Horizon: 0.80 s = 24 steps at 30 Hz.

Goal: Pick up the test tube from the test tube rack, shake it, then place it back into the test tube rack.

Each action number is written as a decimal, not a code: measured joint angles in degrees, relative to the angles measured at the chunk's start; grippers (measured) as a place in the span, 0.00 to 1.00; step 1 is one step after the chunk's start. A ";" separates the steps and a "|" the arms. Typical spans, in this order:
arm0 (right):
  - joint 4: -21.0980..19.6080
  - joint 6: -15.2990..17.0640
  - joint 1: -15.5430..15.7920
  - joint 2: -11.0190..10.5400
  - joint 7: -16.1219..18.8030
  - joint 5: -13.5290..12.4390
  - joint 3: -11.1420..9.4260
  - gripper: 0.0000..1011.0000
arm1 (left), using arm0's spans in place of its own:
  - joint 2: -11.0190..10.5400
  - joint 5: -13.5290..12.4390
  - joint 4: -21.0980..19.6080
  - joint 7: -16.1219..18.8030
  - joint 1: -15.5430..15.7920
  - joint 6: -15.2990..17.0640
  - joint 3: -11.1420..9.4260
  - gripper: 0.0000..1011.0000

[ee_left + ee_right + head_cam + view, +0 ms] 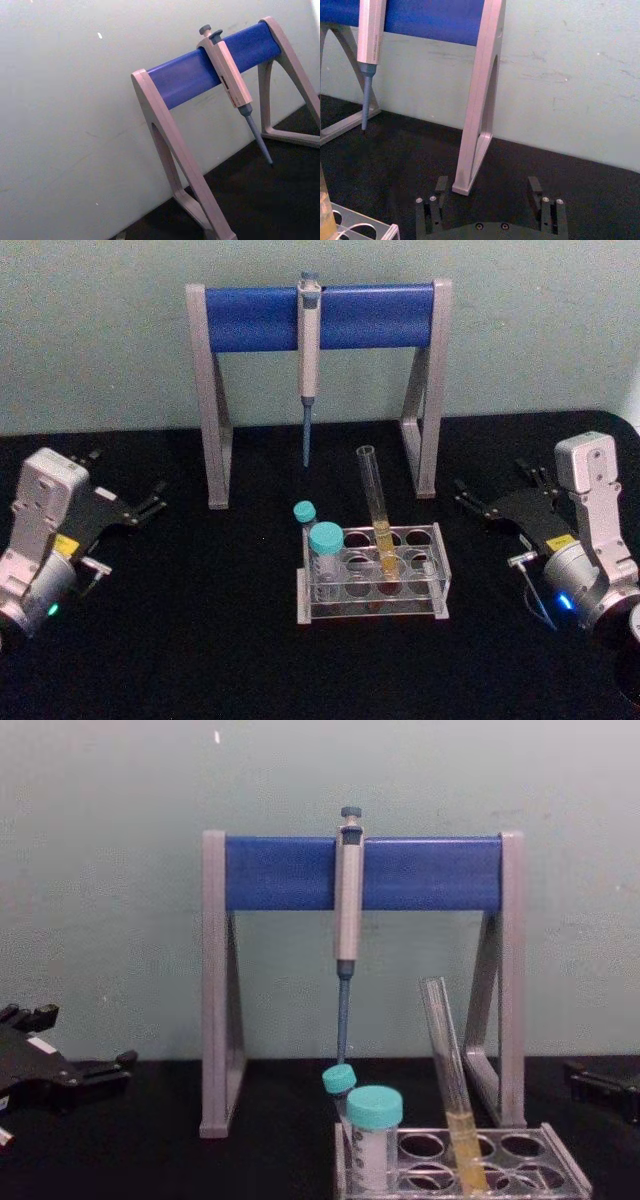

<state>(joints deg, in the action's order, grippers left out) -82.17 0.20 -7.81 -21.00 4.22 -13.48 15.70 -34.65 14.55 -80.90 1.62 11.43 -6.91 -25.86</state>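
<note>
Test tube (pixel 376 508) leans in test tube rack (pixel 372 575). My left tool (pixel 152 502) and right tool (pixel 492 498) rest on the tabletop (pixel 200 640), fingers apart.

stand (pixel 318 320) behind rack (pixel 372 575) — sides open

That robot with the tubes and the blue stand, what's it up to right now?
Nothing is being handled yet. The test tube, with yellow liquid in its lower part, leans in the test tube rack beside two teal-capped tubes. The left gripper and right gripper rest open on the black table, one on each side of the rack and apart from it. Behind, a pipette hangs on a blue-barred stand.
</note>
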 joint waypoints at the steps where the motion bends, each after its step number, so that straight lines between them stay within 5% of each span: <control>1: 0.00 0.00 0.00 0.00 0.00 0.00 0.00 0.99 | 0.00 0.00 0.00 0.00 0.00 0.00 0.00 0.99; 24: 0.00 0.00 0.00 0.00 0.00 0.00 0.00 0.99 | 0.00 0.00 0.00 0.00 0.00 0.00 0.00 0.99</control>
<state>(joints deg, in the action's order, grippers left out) -82.17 0.21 -7.81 -21.00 4.22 -13.48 15.70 -34.64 14.55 -80.90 1.62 11.43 -6.91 -25.86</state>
